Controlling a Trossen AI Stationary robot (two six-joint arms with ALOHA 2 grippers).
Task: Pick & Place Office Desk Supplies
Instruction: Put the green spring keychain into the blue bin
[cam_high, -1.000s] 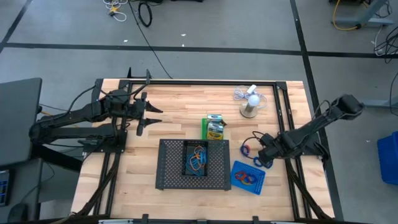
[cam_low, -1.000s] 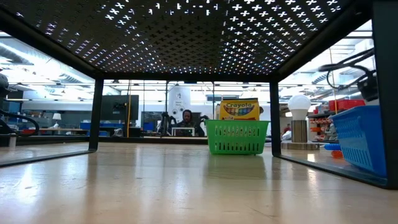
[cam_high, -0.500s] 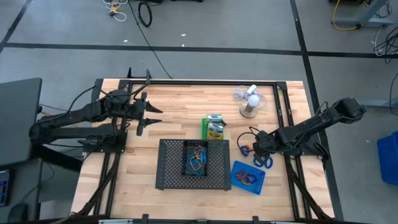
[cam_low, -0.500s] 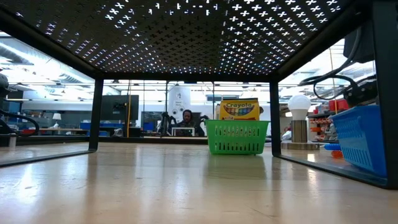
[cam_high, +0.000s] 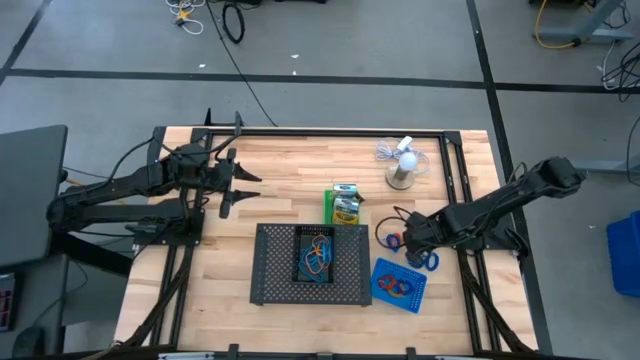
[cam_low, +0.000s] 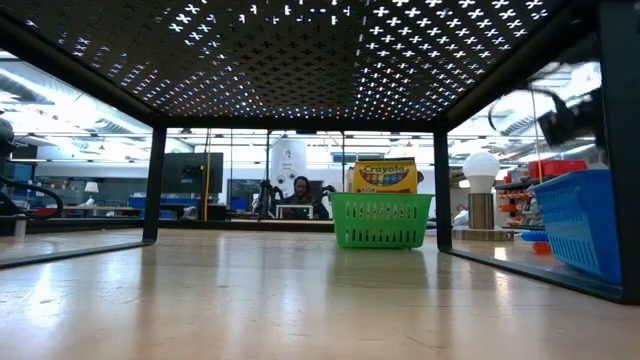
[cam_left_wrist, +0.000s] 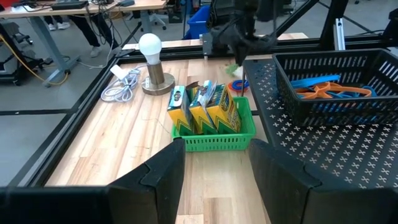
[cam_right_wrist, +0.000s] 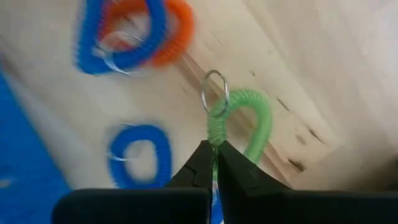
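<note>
the right gripper has moved left and pinched the green loop.

Pale grainy wood table; matt black perforated metal tray; green coil loop, probably glossy plastic.

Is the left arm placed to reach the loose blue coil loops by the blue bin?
Probably not: the left gripper hangs across the table, with the green bin and mesh tray between; the right gripper is there.
</note>
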